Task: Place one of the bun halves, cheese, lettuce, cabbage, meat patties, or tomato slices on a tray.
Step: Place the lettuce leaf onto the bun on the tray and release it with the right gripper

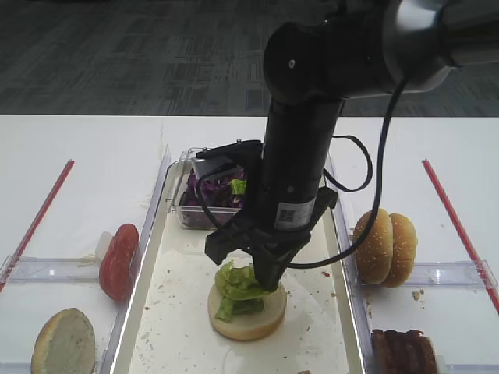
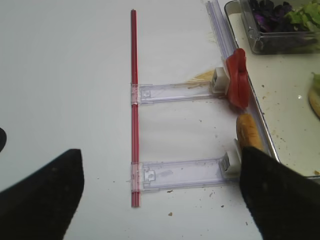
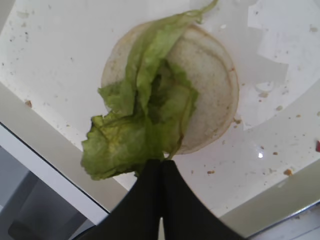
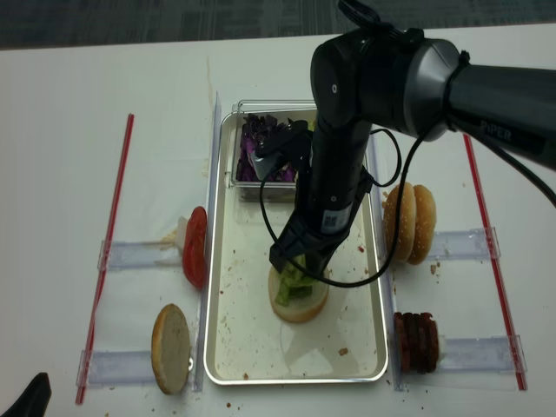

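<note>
The right hand [image 3: 161, 167] is seen in the right wrist view with its dark fingers pressed together, pinching the near edge of a lettuce [image 3: 142, 115] leaf that drapes over the pale cut face of a bun half [image 3: 210, 85]. The overhead views show the end of the black gripper down at the lettuce [image 1: 238, 287] sitting on the bun half [image 1: 248, 315], which lies on the tray [image 4: 234, 347] near its middle. The left hand [image 2: 160, 200] appears in the left wrist view, as two dark fingers set wide apart with nothing between them, above the white surface [image 2: 65, 75]. Beyond the bun, a small clear box [image 1: 195, 210] holding cabbage [image 1: 209, 191] and more green leaves stands at the far end of the tray. Left of the tray, a tomato slice [image 1: 118, 261] and another bun half [image 1: 64, 343] stand on edge in clear holders; on the right are two crusted bun halves [image 1: 386, 248] and the meat patties [image 1: 404, 352]. Red strips [image 4: 109, 252] flank the layout.
</note>
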You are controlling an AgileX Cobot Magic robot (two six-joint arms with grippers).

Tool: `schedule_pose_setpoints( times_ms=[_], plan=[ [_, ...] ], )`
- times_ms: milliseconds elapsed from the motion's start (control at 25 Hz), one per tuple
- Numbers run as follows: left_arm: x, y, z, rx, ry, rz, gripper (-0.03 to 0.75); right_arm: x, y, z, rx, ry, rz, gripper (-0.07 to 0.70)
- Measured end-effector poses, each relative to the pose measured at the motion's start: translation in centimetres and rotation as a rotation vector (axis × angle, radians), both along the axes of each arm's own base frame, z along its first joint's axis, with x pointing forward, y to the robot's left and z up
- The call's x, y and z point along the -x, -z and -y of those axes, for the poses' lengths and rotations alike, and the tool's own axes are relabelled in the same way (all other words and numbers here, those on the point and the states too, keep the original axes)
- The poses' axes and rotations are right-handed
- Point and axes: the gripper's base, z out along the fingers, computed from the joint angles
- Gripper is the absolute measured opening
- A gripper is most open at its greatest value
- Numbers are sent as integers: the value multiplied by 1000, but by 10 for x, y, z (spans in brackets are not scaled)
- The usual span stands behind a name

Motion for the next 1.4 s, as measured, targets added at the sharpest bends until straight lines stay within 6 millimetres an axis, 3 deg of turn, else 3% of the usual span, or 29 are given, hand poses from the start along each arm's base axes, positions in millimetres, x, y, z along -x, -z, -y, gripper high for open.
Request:
schedule_pose_setpoints(
  times_ms=[360,640,800,960,1040,1120,1400],
  plan=[
    [0,0,0,0,0,0,616,-1,16,-3,11,-13,-47,36],
    [0,0,0,0,0,0,616,1,17,2,63,-45,-64,64],
    [0,0,0,0,0,0,616,0,17,2,67,-55,-60,216],
    [0,0,0,0,0,0,616,1,17,2,63,-62,-61,498],
    [0,0,0,0,0,0,616,1,17,2,62,-64,-61,599],
    [0,0,0,0,0,0,616,1,17,2,62,-64,-61,636],
    [0,0,0,0,0,0,616,1,17,2,62,-64,-61,644]
  ],
)
